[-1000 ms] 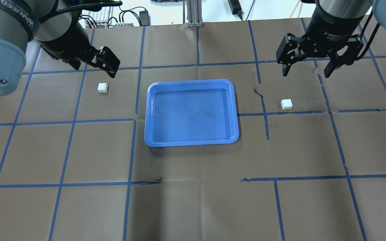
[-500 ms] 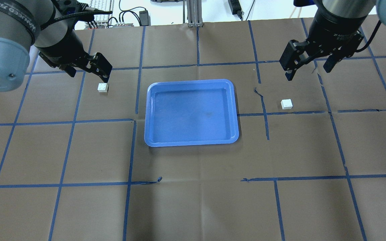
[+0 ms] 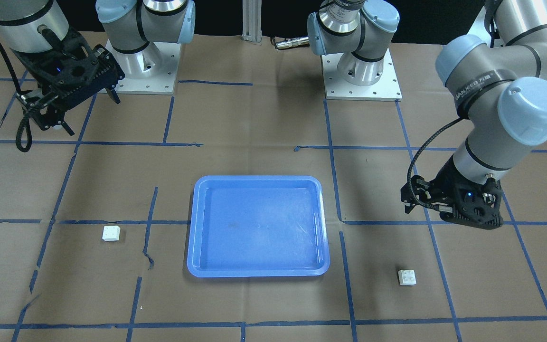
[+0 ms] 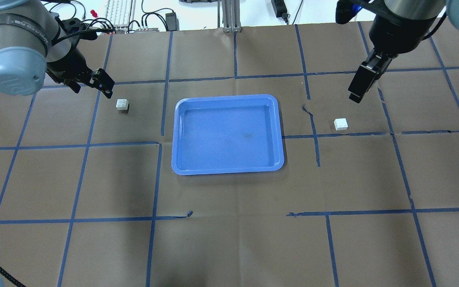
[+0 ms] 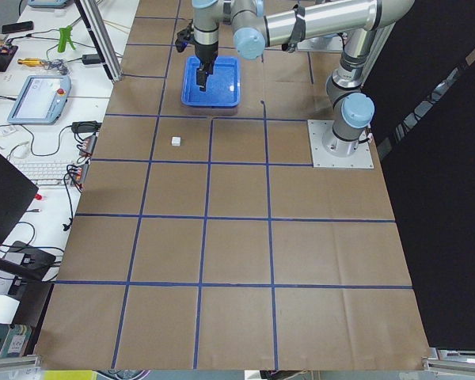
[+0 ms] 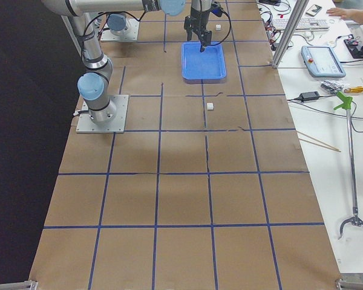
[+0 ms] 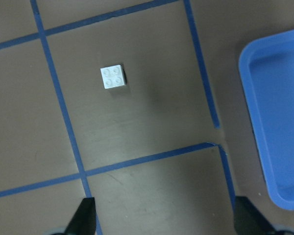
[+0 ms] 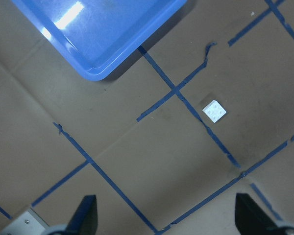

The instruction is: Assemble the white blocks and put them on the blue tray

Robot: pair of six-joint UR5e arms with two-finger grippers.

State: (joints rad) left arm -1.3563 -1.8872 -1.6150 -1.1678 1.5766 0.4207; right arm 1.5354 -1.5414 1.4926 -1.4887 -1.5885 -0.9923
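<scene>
Two white blocks lie apart on the brown table. One (image 4: 122, 104) is left of the blue tray (image 4: 228, 134), the other (image 4: 340, 124) is right of it. The tray holds nothing. My left gripper (image 4: 94, 89) is open and empty, above the table just left of and behind the left block (image 7: 112, 77). My right gripper (image 4: 357, 95) is open and empty, above the table behind and slightly right of the right block (image 8: 214, 111). The tray's rim also shows in the left wrist view (image 7: 245, 73) and the right wrist view (image 8: 95, 74).
Blue tape lines grid the brown paper cover, torn in places (image 4: 307, 109). The arm bases (image 3: 361, 71) stand at the robot's side of the table. Cables and a keyboard (image 4: 120, 14) lie beyond the far edge.
My left gripper has moved down and closer to the left block. My right gripper has turned about its wrist and now shows edge-on. Blocks and tray have not moved.
</scene>
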